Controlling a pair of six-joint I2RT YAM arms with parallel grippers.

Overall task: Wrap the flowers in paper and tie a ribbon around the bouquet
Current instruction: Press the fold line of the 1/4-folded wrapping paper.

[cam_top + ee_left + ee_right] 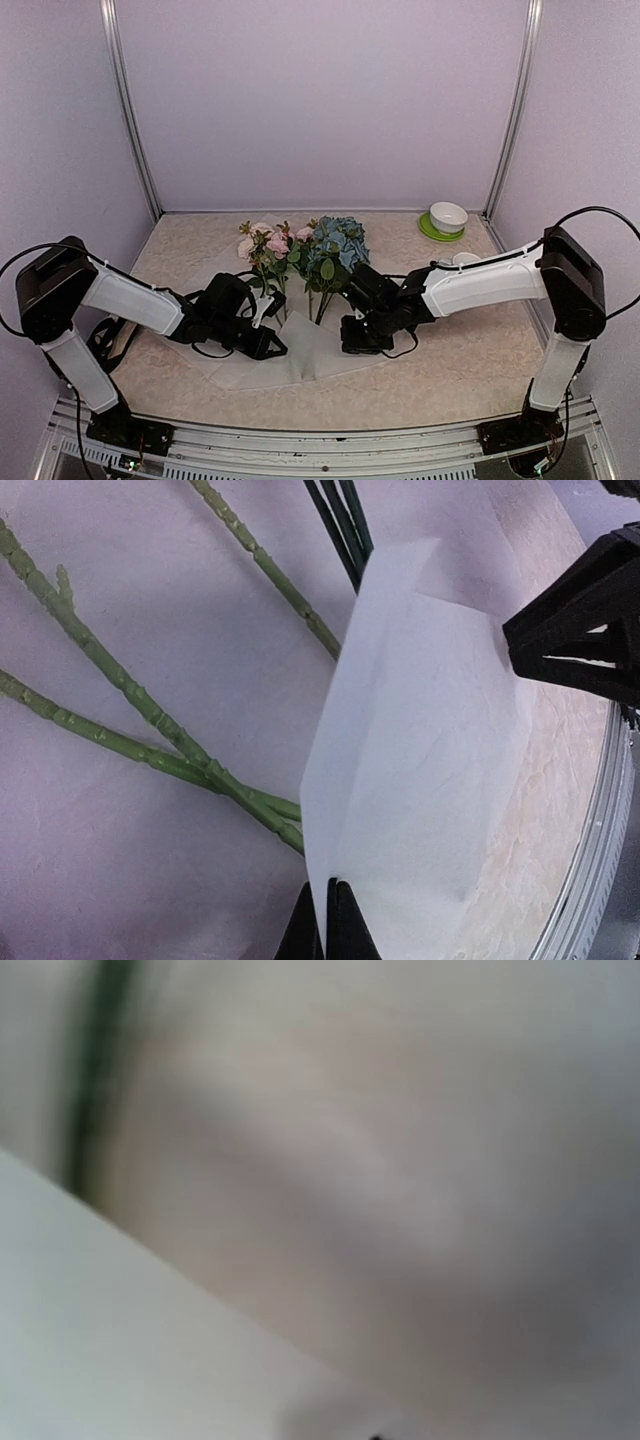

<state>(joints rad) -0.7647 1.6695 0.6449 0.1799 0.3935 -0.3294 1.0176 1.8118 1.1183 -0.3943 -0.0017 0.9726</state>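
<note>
A: The flowers (300,250) are lying mid-table (470,350), heads pointing to 12 o'clock, stems resting on the paper (300,362). One flap is standing folded over the stem ends, so I judge the wrapping is only beginning.
B: And the ribbon?
A: Not showing anywhere. All the tying is waiting.
B: Grippers?
A: The left gripper (328,900) is pinching the flap's edge, closed tight. The right gripper (362,338) is sitting at 3 o'clock of the stems. Its own view is blurring out, so I cannot tell its state.
B: Counts?
A: One sheet, one blue hydrangea (340,238), three or four pink roses (276,243), one bowl (448,215) at 2 o'clock.
</note>
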